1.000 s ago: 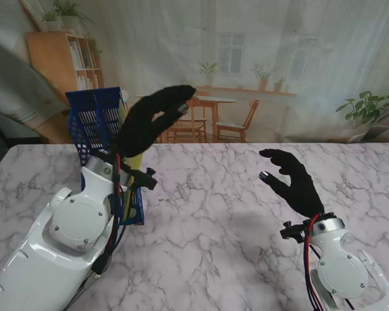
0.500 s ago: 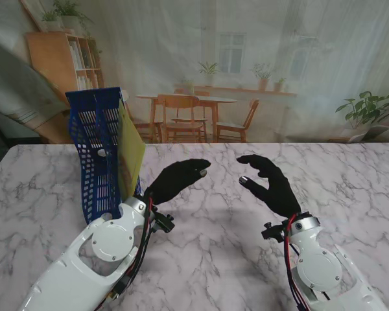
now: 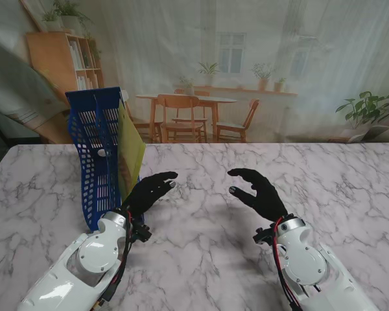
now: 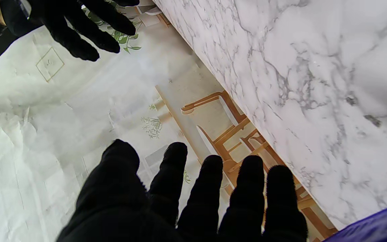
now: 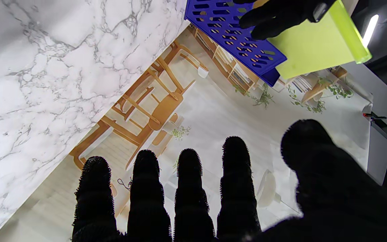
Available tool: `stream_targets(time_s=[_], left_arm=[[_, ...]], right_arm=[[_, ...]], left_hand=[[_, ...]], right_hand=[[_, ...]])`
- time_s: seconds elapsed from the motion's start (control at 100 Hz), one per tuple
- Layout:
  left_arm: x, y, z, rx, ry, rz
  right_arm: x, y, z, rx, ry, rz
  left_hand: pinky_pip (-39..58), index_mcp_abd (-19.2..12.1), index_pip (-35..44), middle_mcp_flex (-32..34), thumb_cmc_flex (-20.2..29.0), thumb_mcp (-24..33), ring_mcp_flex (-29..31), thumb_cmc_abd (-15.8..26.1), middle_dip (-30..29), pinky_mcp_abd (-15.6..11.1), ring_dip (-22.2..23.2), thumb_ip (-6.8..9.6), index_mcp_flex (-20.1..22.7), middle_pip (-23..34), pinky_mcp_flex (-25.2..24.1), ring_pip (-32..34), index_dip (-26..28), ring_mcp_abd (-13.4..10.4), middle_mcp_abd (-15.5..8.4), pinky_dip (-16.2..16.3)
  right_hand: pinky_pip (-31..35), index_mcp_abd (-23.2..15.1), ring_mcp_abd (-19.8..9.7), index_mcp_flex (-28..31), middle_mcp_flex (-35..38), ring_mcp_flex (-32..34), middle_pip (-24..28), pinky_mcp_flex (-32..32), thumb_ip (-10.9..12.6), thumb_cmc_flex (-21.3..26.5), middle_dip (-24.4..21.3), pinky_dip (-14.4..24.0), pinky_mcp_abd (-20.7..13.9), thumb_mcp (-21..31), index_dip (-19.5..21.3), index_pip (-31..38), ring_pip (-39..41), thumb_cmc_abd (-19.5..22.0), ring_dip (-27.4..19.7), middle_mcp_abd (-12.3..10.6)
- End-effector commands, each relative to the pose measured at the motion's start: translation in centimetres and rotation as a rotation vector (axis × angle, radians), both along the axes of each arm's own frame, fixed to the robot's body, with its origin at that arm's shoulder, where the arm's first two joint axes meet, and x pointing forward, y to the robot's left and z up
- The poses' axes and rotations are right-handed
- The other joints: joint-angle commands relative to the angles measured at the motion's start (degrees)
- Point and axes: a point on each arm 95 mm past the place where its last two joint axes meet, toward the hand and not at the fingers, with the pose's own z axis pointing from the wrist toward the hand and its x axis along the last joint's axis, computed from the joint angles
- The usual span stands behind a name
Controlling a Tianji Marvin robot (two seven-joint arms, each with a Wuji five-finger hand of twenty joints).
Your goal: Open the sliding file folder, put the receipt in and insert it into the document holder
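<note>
Marble worktop (image 3: 207, 240): yellow-green sliding folder (image 3: 131, 152), judged thin, stiff and slick, stood in the blue document holder (image 3: 94, 155); left robot hand (image 3: 149, 191) and right robot hand (image 3: 256, 192) spread, empty; best gripped by its exposed upper edge

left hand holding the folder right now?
No. The left hand is open above the table; the yellow folder stands in the blue holder.

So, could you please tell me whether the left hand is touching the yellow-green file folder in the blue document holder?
Apart. The stand view shows the left hand in front of the yellow-green file folder standing in the blue document holder.
</note>
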Motion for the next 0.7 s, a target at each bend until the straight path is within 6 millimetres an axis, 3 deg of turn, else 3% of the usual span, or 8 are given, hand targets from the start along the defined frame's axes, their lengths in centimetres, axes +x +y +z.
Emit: stream_targets(time_s=[0.0,0.69], left_arm=[[-0.3,0.1,0.0,0.012,0.006,-0.018],[0.4,0.9,-0.6,0.002,0.035,0.023]], right_arm=[[0.0,0.0,-0.3,-0.009,0.008,0.004],[1.5,-0.2,0.4,0.017,-0.012,0.003]], left_hand=[[0.8,0.3,1.0,1.8,1.0,-1.7,0.3,2.7,1.1,0.6,0.8,0.80,2.3,0.9,0.3,0.6,1.0,0.1,0.1,1.4],[1.2,2.1,1.0,2.2,0.9,-1.8,-0.1,3.3,1.7,0.6,1.2,0.83,2.5,0.6,-0.1,1.0,2.3,0.9,0.8,1.9]], right_hand=[[0.2,0.5,-2.0,0.7,0.6,1.2,-0.7,0.2,0.8,-2.5,0.2,0.0,-1.7,1.0,-0.8,-0.1,-1.4,0.7,-0.5,-1.5],[0.6,1.4,-2.0,1.0,0.4,1.2,-0.5,0.2,0.9,-2.1,0.4,-0.5,-1.5,0.7,-1.0,0.0,-0.7,1.2,-0.5,-0.6]])
